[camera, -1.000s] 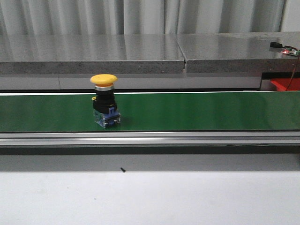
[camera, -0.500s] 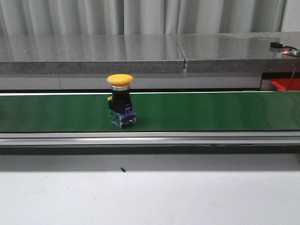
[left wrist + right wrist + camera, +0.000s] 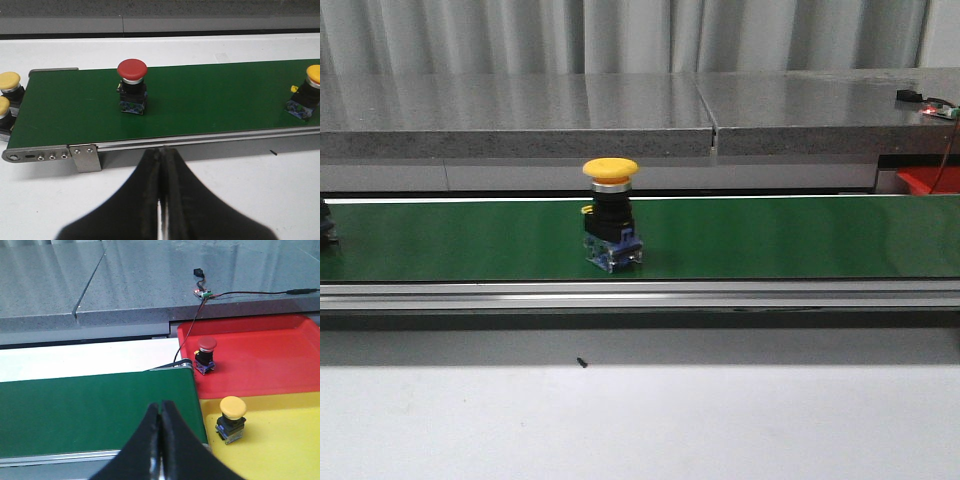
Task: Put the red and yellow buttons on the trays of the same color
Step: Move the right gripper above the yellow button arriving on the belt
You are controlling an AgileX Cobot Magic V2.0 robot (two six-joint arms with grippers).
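Observation:
A yellow button (image 3: 611, 212) rides upright on the green conveyor belt (image 3: 770, 238); it also shows as the yellow button (image 3: 307, 92) at the edge of the left wrist view. Behind it on the belt (image 3: 210, 105) stands a red button (image 3: 132, 86). Two more yellow buttons (image 3: 9, 85) wait at the belt's start. The red tray (image 3: 265, 357) holds one red button (image 3: 205, 355), and the yellow tray (image 3: 280, 440) holds one yellow button (image 3: 231, 419). My left gripper (image 3: 163, 152) is shut and empty, short of the belt. My right gripper (image 3: 160, 406) is shut and empty over the belt's end.
A grey stone ledge (image 3: 620, 110) runs behind the belt. A small circuit board with wires (image 3: 202, 292) lies on it above the red tray. The belt's aluminium rail (image 3: 640, 295) lines its near side, with white table (image 3: 640, 420) in front. A dark object (image 3: 325, 225) shows at the belt's left edge.
The yellow button has travelled to the right along the belt, from left of centre toward the middle. A dark object has appeared at the left edge of the belt.

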